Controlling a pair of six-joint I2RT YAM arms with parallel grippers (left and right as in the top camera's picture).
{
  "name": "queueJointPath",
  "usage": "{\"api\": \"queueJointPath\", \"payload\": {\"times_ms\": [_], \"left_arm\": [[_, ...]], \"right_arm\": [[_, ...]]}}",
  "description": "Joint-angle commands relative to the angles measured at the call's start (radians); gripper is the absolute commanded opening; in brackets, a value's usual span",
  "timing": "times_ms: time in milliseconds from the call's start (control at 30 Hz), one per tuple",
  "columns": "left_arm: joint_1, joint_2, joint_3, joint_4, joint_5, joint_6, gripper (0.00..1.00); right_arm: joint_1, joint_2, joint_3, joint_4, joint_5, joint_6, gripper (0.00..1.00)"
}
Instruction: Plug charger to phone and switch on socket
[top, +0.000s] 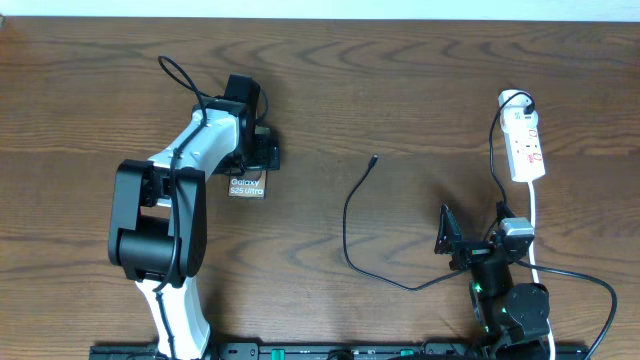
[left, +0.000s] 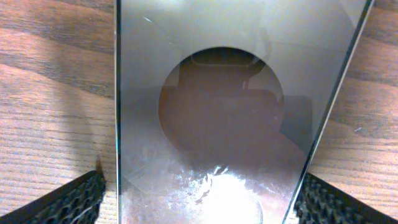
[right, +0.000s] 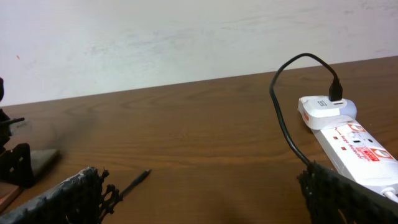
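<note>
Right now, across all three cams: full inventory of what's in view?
phone: 1, brown-bronze screen with silver edge, flat on the left side of the table
charger cable: 1, thin black, curves across mid-table; its free plug lies loose, apart from the phone
adapter: 1, white, at the far end of the power strip, black cable plugged into it
power strip: 1, white with red marks, far right of the table
strip cord: 1, white, runs from the strip toward the near edge
table: 1, brown wood
wall: 1, white, behind the table
left gripper: 1, black fingers, open, straddling the phone
right gripper: 1, black fingers, open, near right, holding nothing
</note>
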Motion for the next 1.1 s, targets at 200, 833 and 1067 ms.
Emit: {"api": "queueJointPath", "payload": {"times_ms": [200,833,1067], "left_arm": [[-0.003,0.013,-0.032,-0.006,-0.002,-0.053,0.98],[-0.003,-0.019,-0.028,-0.031,-0.003,-0.042,0.7],[0.014,-0.153,-0.028,-0.047,-0.002,-0.156,0.7]], "right_arm": [[-0.005,-0.006,-0.003,-0.002,0.012,-0.007,0.99],[-0.005,-0.006,-0.003,-0.002,0.012,-0.007,0.99],[-0.005,-0.006,-0.003,-0.002,0.012,-0.007,0.99]]}}
